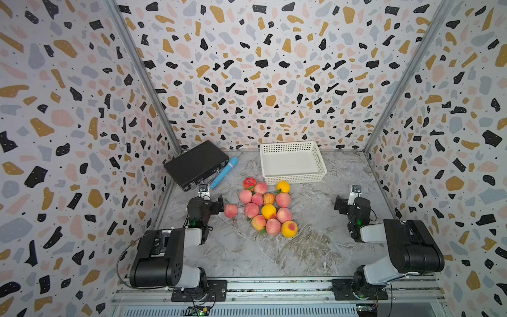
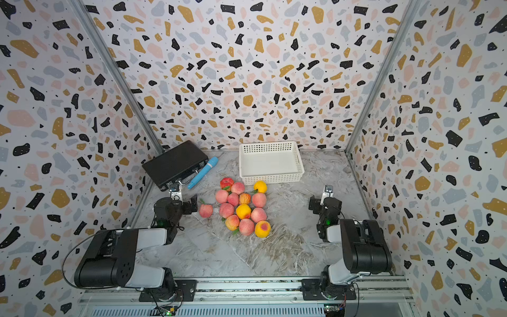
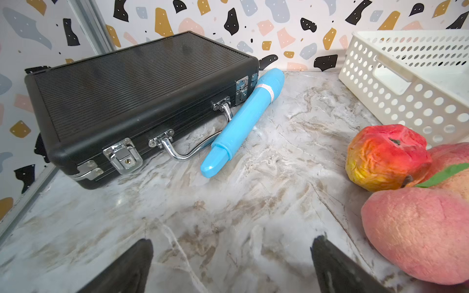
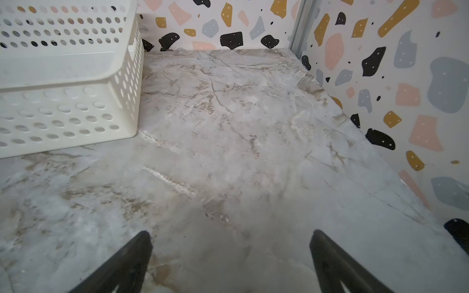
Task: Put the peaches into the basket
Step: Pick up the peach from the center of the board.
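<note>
The peaches (image 1: 269, 211) are lying in a tight cluster at the middle of the marbled surface (image 1: 315, 247), all of them outside the white lattice basket (image 1: 295, 179). The basket is sitting near the back wall, just beyond the cluster. A yellow peach (image 1: 283, 187) is resting closest to its front wall. One pink peach (image 1: 230, 210) is lying apart from the rest, on the cluster's left, just beside the left pincer (image 3: 233, 239). That pincer is sitting low over the surface with its jaws spread wide and gripping nothing. Its wrist view is showing a wrinkled red peach (image 3: 388, 157) and a pink one close by, off to one side of the jaws. The right pincer (image 4: 231, 232) is likewise standing spread and gripping nothing, over bare surface to the right of the cluster, with a corner of the basket near. A black case (image 1: 196, 164) is lying in the back left corner. A blue cylinder (image 1: 225, 172) is lying along its latch side, beside the chrome handle.
</note>
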You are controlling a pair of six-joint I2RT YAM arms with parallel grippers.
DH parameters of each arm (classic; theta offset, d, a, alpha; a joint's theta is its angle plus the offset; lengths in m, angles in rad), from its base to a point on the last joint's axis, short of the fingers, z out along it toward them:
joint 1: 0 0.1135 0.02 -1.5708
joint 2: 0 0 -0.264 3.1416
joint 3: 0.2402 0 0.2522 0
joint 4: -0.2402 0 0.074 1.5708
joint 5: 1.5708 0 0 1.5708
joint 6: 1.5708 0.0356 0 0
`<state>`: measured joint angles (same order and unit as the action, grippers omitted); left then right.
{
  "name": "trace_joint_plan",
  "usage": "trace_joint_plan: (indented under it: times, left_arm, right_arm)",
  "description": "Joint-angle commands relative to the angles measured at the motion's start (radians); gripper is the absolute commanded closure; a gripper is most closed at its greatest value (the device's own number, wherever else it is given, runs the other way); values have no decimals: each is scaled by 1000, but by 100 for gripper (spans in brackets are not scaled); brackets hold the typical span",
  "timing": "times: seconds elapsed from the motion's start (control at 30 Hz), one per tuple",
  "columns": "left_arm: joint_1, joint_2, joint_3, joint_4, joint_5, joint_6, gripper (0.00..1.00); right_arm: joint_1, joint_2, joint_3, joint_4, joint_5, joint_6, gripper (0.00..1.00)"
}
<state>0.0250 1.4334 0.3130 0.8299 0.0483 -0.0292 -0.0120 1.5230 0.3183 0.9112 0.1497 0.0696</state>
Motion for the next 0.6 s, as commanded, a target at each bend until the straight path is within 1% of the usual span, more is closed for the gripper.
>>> trace_joint_plan:
  times: [0.0, 0.57]
  left_arm:
    - [-5, -1, 11, 28, 17, 14, 1]
    - [-5, -3, 14, 20, 16, 13, 1]
  right_arm:
    - [1, -9, 24, -9, 1, -7, 0]
    - [1, -9, 23, -9, 1, -7, 0]
